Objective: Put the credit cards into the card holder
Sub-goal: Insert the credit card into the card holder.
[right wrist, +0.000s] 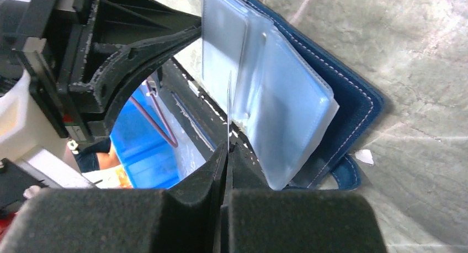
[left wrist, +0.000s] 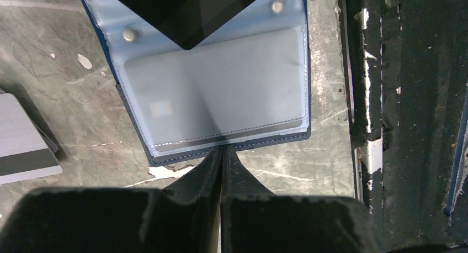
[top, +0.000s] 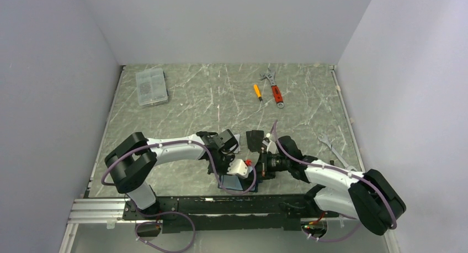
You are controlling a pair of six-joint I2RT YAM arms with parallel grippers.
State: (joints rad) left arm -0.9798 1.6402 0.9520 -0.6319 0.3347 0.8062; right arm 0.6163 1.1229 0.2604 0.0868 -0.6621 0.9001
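We find the left claw (left wrist: 222, 160) closed, its tips at the edge of the open card holder (left wrist: 221, 87), which lies on the table (left wrist: 83, 93) near the arm bases. The right claw (right wrist: 227, 153) pinches a black card (left wrist: 187, 15) whose corner overlaps the holder. A grey striped card (left wrist: 19, 145) lies beside.

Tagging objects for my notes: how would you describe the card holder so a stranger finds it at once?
Look at the near edge of the table, by the black rail, about midway along. The card holder lies open there: navy outside, pale blue plastic pockets inside, unlike the grey striped card beside it.
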